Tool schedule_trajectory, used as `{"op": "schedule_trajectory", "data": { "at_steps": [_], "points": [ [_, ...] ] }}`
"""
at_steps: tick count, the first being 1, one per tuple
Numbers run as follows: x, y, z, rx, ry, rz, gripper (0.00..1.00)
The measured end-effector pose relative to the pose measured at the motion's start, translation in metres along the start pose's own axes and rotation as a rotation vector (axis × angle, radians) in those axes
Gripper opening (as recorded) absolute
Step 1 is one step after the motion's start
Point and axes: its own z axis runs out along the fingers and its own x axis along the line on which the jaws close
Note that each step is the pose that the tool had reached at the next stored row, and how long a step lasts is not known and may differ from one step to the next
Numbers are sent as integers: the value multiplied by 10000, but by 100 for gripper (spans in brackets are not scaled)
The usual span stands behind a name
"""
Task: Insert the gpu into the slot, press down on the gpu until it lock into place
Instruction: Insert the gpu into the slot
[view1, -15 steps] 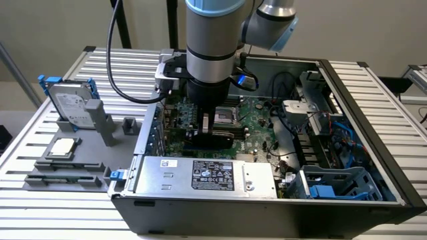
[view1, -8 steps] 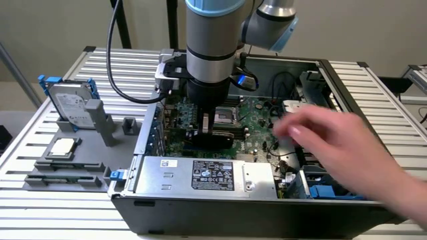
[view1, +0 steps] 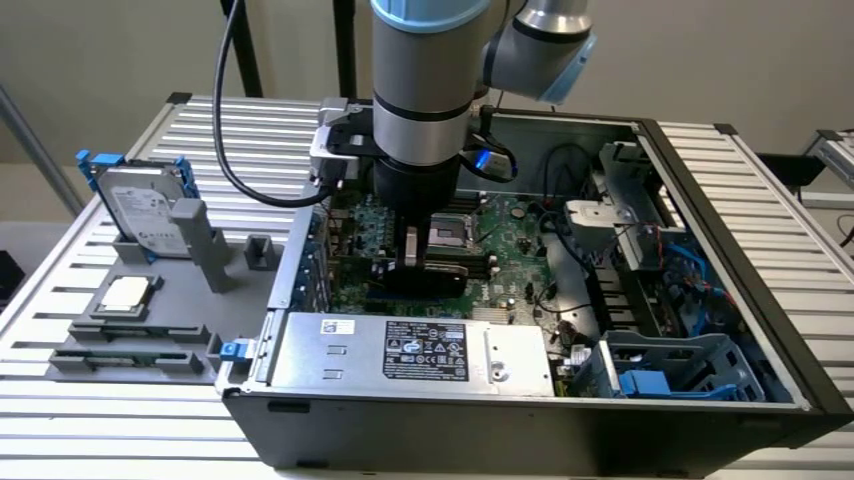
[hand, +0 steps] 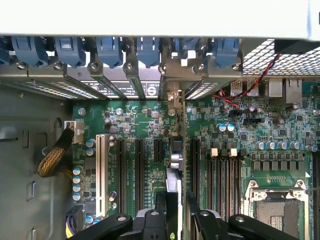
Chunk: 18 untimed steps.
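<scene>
The gpu (view1: 435, 281) is a thin black card standing on edge on the green motherboard (view1: 514, 262), inside the open computer case. In the wrist view I see the gpu (hand: 174, 172) edge-on, running from the rear bracket wall (hand: 172, 95) back to my fingers. My gripper (view1: 424, 258) comes straight down on its top edge, and the gripper (hand: 176, 202) is still part open around the gpu, with one black finger at each face. The blue slot is hidden under the card. I cannot tell how deep the card sits.
A silver labelled power-supply box (view1: 414, 350) lies just in front of the card. Black expansion slots (hand: 137, 170), a white slot (hand: 101, 170), memory slots (hand: 225, 175) and the CPU socket (hand: 275, 205) flank it. A hard drive (view1: 134, 210) and a CPU (view1: 124, 292) rest on fixtures outside the case.
</scene>
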Motion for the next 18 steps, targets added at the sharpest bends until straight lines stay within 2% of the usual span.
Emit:
{"op": "schedule_trajectory", "data": {
  "at_steps": [2,3,12,14,18],
  "points": [
    [0,0,0,-1,0,0,27],
    [0,0,0,0,0,0,34],
    [0,0,-8,-1,3,0,34],
    [-2,0,-64,0,-1,-2,34],
    [-10,2,-250,0,0,-1,34]
  ]
}}
